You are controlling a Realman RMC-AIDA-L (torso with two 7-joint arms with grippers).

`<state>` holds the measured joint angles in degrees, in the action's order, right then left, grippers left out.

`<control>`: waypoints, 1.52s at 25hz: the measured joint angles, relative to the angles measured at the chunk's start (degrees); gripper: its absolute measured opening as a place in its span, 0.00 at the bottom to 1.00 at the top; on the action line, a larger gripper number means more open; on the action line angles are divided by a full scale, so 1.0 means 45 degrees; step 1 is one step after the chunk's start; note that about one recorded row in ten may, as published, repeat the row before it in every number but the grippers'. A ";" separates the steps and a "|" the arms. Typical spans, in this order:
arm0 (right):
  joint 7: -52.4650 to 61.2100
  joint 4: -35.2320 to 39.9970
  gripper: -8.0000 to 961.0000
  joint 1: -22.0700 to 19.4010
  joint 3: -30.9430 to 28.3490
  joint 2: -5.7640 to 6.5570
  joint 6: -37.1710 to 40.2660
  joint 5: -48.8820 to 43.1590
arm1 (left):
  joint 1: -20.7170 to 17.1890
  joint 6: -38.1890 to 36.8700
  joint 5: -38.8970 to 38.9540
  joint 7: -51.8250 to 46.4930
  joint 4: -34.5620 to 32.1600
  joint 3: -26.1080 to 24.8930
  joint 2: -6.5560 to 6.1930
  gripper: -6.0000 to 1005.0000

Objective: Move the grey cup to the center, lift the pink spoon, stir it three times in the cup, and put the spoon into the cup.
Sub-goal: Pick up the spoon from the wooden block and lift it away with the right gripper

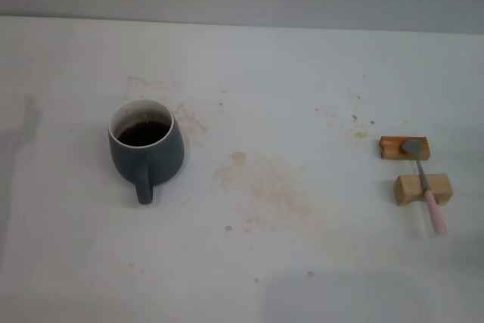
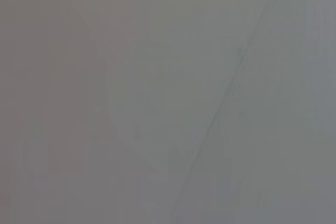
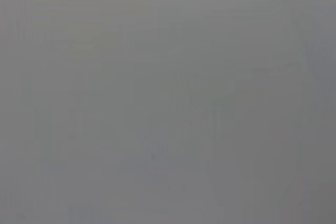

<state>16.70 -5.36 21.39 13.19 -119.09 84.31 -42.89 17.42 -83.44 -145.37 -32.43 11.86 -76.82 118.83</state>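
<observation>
The grey cup (image 1: 146, 150) stands upright on the left part of the white table, its loop handle (image 1: 144, 189) turned toward the near edge and dark liquid inside. The pink spoon (image 1: 425, 184) lies at the right, its metal bowl resting on one small wooden block (image 1: 404, 147) and its stem across a second block (image 1: 422, 189), the pink handle pointing toward the near edge. Neither gripper shows in the head view. Both wrist views show only a plain grey surface.
The white table (image 1: 302, 81) has brownish stains around its middle (image 1: 261, 183) and near the cup. A grey wall runs along the table's far edge.
</observation>
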 joint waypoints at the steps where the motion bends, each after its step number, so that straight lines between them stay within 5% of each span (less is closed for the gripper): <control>1: 0.0000 0.0000 0.52 0.0019 0.0000 0.0000 -0.0012 0.0000 | 0.0016 0.0066 0.0000 0.0000 0.0000 0.0000 0.0000 0.83; 14: 0.0035 -0.0154 0.52 0.0018 0.0074 -0.0016 0.0229 -0.0348 | 0.0181 0.0393 0.0000 0.0000 0.0025 -0.0054 -0.0023 0.83; 38: -0.0117 -0.1488 0.52 -0.1562 0.0078 -0.0127 0.1991 -0.5452 | 0.0517 0.0832 -0.0083 -0.0082 0.0039 0.0005 -0.0017 0.83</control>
<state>16.17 -12.06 14.37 13.54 -119.66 93.27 -67.43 19.75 -79.69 -145.75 -32.80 12.04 -76.79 118.75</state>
